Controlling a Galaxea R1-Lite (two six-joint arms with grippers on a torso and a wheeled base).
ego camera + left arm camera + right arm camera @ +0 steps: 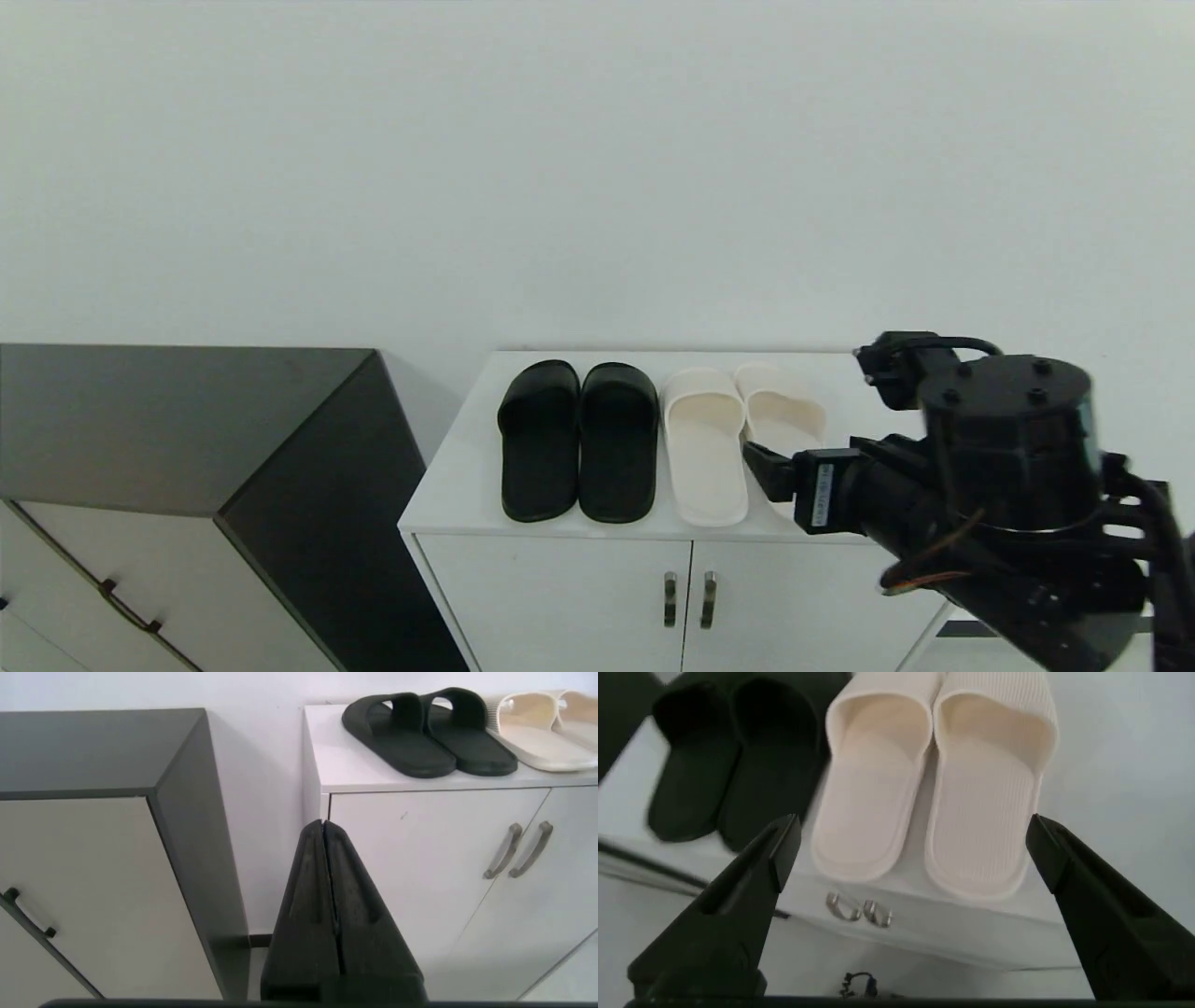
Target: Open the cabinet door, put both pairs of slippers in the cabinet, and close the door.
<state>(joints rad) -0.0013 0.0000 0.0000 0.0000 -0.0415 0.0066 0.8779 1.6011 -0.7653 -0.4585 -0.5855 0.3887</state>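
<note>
A white cabinet (448, 509) with two shut doors and paired metal handles (688, 598) carries a black pair of slippers (577, 439) and a cream pair of slippers (724, 434) side by side on its top. My right gripper (915, 873) hangs open above the cabinet's front edge, its fingers (747, 905) spread narrower than the cream pair (934, 775); in the head view one fingertip (767, 469) shows by the right cream slipper. My left gripper (324, 849) is shut and empty, low in front of the gap left of the cabinet (411, 859).
A dark-topped cabinet (187, 420) with pale drawer fronts and a dark handle (126, 607) stands to the left, a narrow gap apart. A plain white wall is behind both.
</note>
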